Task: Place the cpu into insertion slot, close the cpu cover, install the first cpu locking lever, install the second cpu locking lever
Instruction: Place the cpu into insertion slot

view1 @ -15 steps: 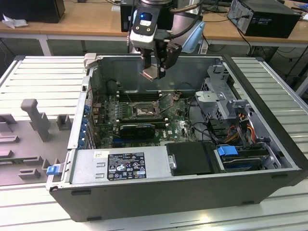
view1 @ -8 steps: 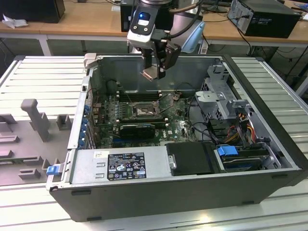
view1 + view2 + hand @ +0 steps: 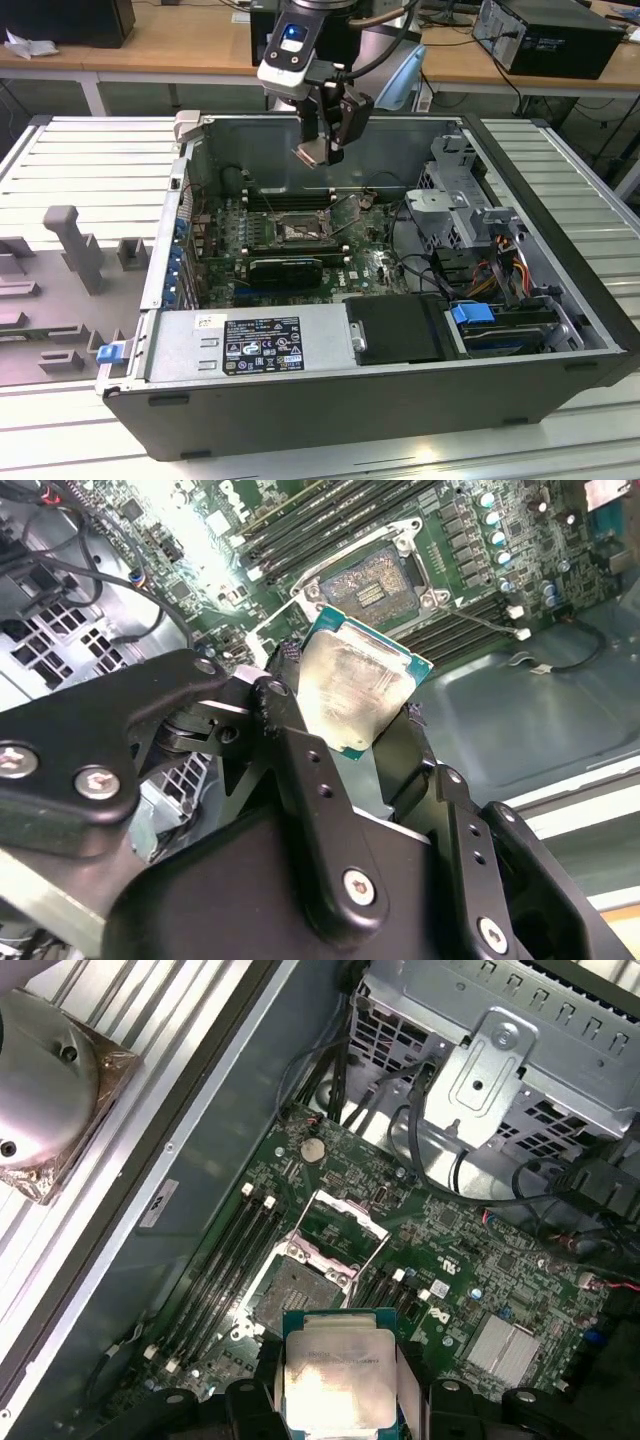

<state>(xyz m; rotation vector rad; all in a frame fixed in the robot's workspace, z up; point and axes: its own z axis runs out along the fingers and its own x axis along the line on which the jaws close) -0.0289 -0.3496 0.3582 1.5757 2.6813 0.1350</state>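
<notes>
I see a slatted silver metal table [image 3: 90, 150] in the exterior view, w/ an open dark PC case [image 3: 400, 405] lying on its side across the middle. On the exterior view's left, a grey fixture [image 3: 70, 250] w/ upright posts sits on the slats beside the case. Behind, a wooden bench [image 3: 180, 45] carries a black box [image 3: 550, 35] at the exterior view's right

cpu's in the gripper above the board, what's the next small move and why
Probably ease down toward the insertion slot, squaring the chip to it on the way. The gripper holds the cpu well above the board and at an angle to the slot, and the cpu cover stands open, leaving the slot bare.
</notes>
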